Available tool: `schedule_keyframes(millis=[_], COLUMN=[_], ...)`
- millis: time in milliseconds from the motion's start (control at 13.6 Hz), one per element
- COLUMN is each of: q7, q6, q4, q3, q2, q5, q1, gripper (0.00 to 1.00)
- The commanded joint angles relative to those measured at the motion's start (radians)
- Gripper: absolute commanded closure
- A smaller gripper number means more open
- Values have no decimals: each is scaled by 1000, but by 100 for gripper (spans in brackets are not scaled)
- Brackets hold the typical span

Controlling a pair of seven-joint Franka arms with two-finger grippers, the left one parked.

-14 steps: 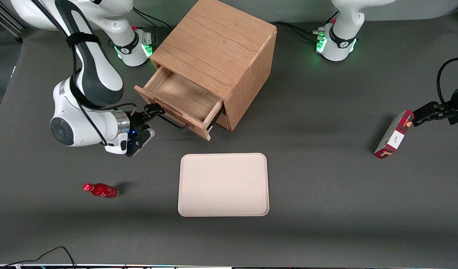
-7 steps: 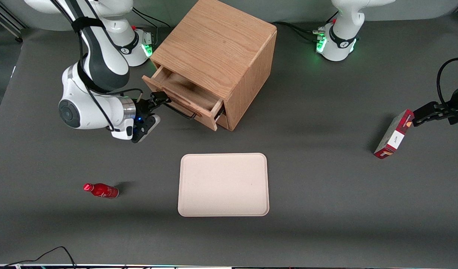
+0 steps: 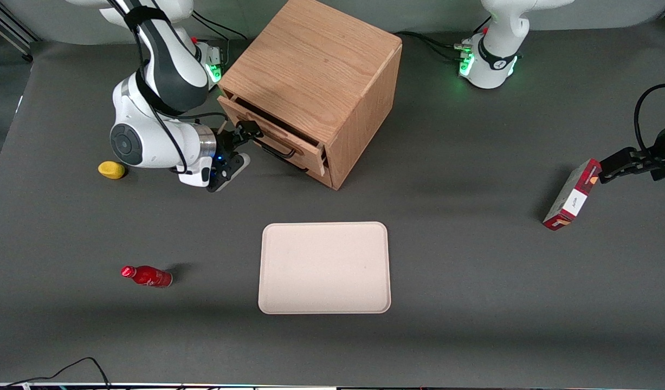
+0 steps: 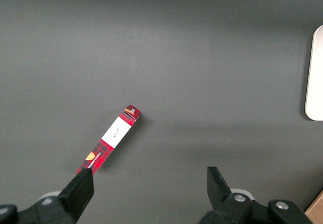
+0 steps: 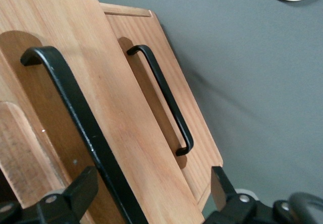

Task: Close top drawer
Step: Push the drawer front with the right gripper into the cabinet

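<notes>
The oak cabinet [image 3: 316, 59] stands at the back of the table. Its top drawer [image 3: 310, 157] sticks out only a little from the cabinet front. My right gripper [image 3: 245, 145] is in front of the drawer, open, with its fingers astride the thin black bar handle [image 3: 278, 151] and not clamped on it. In the right wrist view the top drawer front [image 5: 116, 113] fills the frame, its handle [image 5: 75, 113] runs between my gripper's [image 5: 151, 193] spread fingers, and the lower drawer front [image 5: 176, 82] with its own black handle [image 5: 166, 98] lies beside it.
A beige tray [image 3: 324, 268] lies nearer the front camera than the cabinet. A red bottle [image 3: 147, 275] lies on its side and a yellow fruit [image 3: 111, 169] sits by my arm. A red box [image 3: 572, 195] stands toward the parked arm's end.
The top drawer has slid from wide open to almost shut. My gripper moved with its handle toward the cabinet. The yellow fruit has come into view.
</notes>
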Motion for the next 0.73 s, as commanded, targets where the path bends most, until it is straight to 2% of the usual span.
schedule_keyframes(millis=[0, 660], q7=[17, 52], q6=[43, 42], q4=[-77, -112], q3=[21, 58], q2=[-63, -114], q5=[43, 86], q1=[-12, -12], gripper=[0, 0])
